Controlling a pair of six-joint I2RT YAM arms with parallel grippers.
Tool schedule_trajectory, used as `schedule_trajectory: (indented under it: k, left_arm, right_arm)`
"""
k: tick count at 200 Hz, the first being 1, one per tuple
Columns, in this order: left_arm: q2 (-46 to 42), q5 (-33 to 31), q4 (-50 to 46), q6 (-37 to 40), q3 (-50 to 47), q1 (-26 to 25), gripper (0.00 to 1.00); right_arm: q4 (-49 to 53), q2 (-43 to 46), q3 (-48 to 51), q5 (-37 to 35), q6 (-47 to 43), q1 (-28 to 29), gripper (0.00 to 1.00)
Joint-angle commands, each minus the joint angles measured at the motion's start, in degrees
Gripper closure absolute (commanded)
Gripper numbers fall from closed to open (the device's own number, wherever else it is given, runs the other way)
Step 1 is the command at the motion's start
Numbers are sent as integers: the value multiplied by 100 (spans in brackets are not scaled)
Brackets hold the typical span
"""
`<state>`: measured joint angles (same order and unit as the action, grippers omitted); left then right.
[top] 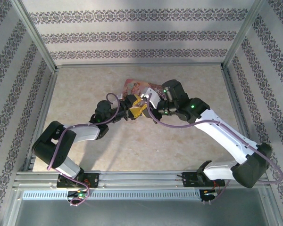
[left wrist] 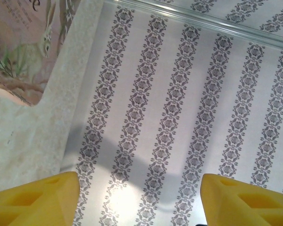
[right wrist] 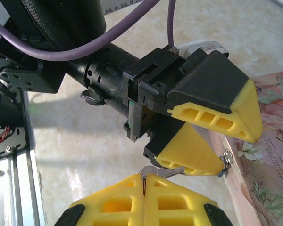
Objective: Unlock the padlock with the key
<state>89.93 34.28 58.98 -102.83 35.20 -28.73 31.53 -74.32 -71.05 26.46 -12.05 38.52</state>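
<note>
A flat pink box (top: 137,87), printed with flowers and a rabbit, is lying partly hidden on a pale marbled table (top: 132,150), toward 12 o'clock from the table's centre. Walls (top: 137,37) papered in white with bands of dark damask are enclosing the table at 9, 12 and 3 o'clock, and bare metal posts (top: 35,33) are framing the corners. Metal rails (top: 141,178) are running along the 6 o'clock edge, with a slotted strip (top: 132,194) lying just beside them, farther toward 6 o'clock. Soft shadows are falling across the wallpaper.
</note>
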Motion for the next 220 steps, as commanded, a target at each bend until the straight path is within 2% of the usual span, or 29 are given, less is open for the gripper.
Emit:
schedule_trajectory:
  k: [1,48,84,142,220]
  left_arm:
    - [-202,-38,408,-187,-36,-60,33]
    - [-307,153,190,-131,30,-84,45]
    - [-659,199,-561,206,77,-114,51]
    - [-843,106,-641,217,-44,-113,63]
    - [-983,-25,-787,321,-110,-106,91]
  right_arm:
    - [279,-136,-223,123,-482,44,100]
    - [604,-539,-562,-47,-924,77,100]
    - [656,-807,-755,-238,-1118,131,100]
    - [600,-1056,-955,-137,-1179,182,100]
    - [468,-935,-841,-176,-1071,186,100]
